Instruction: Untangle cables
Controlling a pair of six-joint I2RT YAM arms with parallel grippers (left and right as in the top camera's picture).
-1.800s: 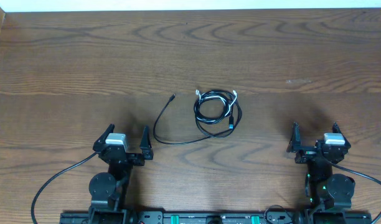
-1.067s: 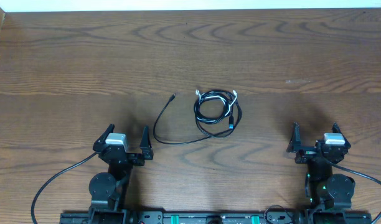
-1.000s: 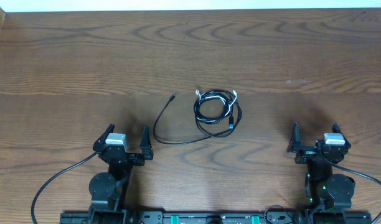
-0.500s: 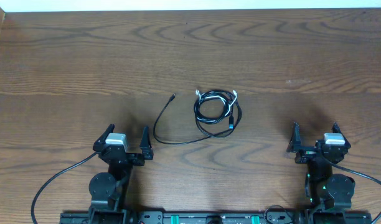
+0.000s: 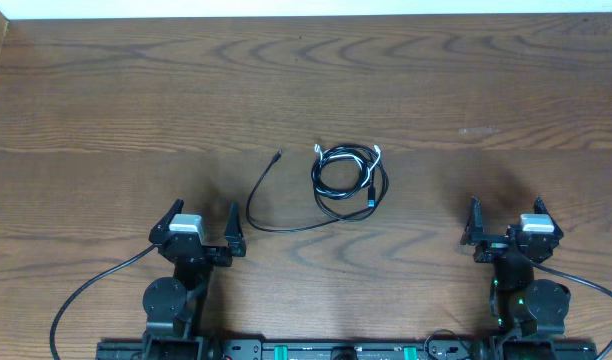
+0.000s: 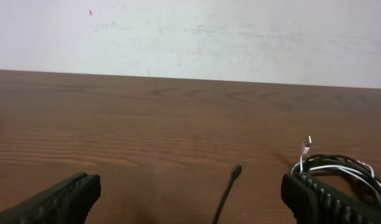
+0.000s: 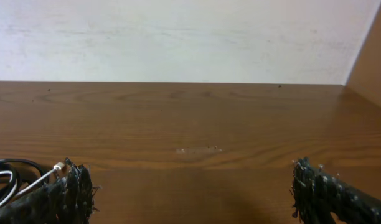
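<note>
The cables (image 5: 348,178) lie in a small coiled heap of black and white cord at the table's middle. One black cable (image 5: 261,205) trails out of the heap to the left in a loose arc, ending in a small plug (image 5: 277,156). In the left wrist view that plug (image 6: 237,170) lies ahead on the wood, with the coil (image 6: 340,171) at the right. A white plug end (image 7: 57,167) shows at the left of the right wrist view. My left gripper (image 5: 203,226) and right gripper (image 5: 505,219) both stand open near the front edge, holding nothing, well short of the cables.
The brown wooden table (image 5: 136,90) runs to a pale wall at the back. A raised wooden side edge (image 7: 371,56) stands at the far right. Thick black arm wires (image 5: 86,290) loop near the arm bases at the front.
</note>
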